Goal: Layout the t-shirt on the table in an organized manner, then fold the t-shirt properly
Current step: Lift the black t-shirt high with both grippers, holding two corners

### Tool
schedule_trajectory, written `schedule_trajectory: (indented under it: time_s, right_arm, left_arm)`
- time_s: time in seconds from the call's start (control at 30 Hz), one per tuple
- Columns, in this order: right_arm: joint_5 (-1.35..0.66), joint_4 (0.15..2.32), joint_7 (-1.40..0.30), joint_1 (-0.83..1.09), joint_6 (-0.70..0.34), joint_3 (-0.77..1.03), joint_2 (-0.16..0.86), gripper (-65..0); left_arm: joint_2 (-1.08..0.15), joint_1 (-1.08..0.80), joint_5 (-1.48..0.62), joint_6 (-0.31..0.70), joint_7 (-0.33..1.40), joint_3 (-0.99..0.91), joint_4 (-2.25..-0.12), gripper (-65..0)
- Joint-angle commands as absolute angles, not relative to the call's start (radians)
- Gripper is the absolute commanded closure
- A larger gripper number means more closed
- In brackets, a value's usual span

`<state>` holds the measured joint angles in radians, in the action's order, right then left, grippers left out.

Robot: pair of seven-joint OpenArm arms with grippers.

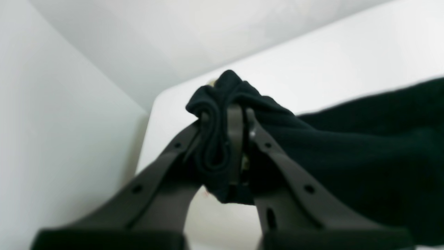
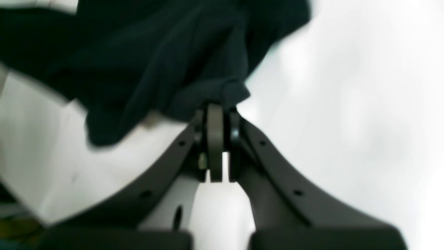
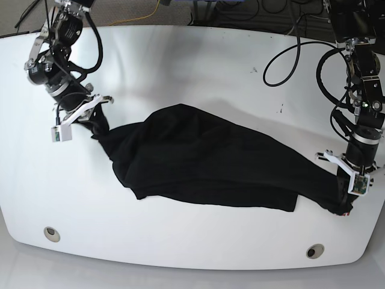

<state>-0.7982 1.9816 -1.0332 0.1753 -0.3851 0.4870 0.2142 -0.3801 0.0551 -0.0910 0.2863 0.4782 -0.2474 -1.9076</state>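
The black t-shirt (image 3: 204, 159) hangs stretched above the white table (image 3: 180, 60), pulled between both arms. In the base view my right gripper (image 3: 96, 117) sits at the shirt's left end and my left gripper (image 3: 344, 194) at its right end near the table's edge. The left wrist view shows the left gripper (image 1: 225, 116) shut on a bunched fold of the t-shirt (image 1: 364, 156). Seen from the right wrist, the right gripper (image 2: 216, 109) is shut on an edge of the t-shirt (image 2: 156, 55), whose fabric hangs beyond the fingertips.
Two round holes (image 3: 51, 233) (image 3: 314, 250) sit near the table's front edge. Black cables (image 3: 289, 54) loop over the table's back right. The right-hand arm stands close to the table's right rim.
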Motion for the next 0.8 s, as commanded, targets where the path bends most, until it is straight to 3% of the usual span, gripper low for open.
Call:
schedule_trajectory:
  time_s: [0.0, 0.3, 0.77]
  right_arm:
    - [-0.831, 1.998, -1.007, 0.119, -0.383, 0.503, 0.257, 0.0]
    - [-0.832, 1.931, -1.007, -0.019, -0.374, 0.483, 0.363, 0.0]
    - [-0.826, 1.673, -1.006, -0.344, -0.386, 0.45, 0.414, 0.0]
  left_arm:
    - [-0.401, 0.116, -0.093, 0.269, 0.44, -0.255, -1.926, 0.0]
    - [-0.4, 0.239, -0.091, 0.268, 0.441, -0.249, -1.917, 0.0]
    - [-0.389, 0.389, 0.004, 0.263, 0.441, -0.116, -1.888, 0.0]
